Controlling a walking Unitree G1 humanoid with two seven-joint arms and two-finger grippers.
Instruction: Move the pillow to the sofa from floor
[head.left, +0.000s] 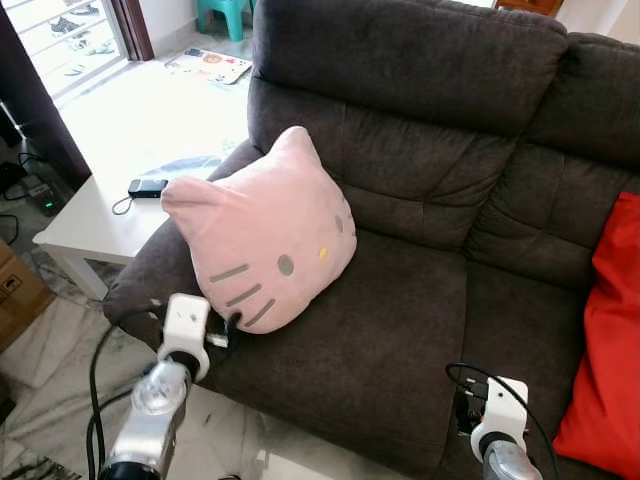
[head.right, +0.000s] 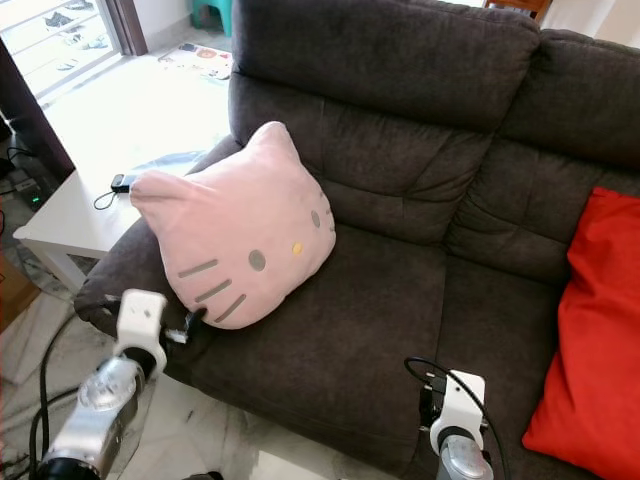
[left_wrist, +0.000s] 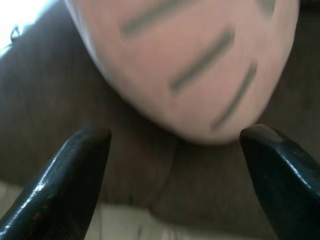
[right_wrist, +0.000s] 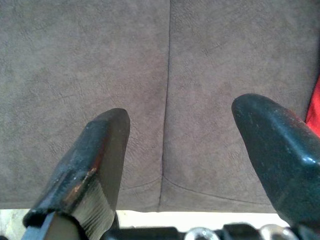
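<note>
Pillow placed; you are at release.
The pink cat-face plush pillow rests left of centre on the dark grey fabric sofa; left gripper and right gripper jaws wide, empty. Next, withdraw clear.

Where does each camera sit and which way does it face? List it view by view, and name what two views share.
Left eye view: on the head, looking down at the dark sofa, the pink cat-face pillow and both arms.
Right eye view: same head, same scene, slightly shifted; the red cushion at the right.
Left wrist view: along the open left gripper at the pillow's lower edge.
Right wrist view: along the open right gripper at the seat seam.
Shared: the left wrist and eye views both show the pillow's grey whiskers.
</note>
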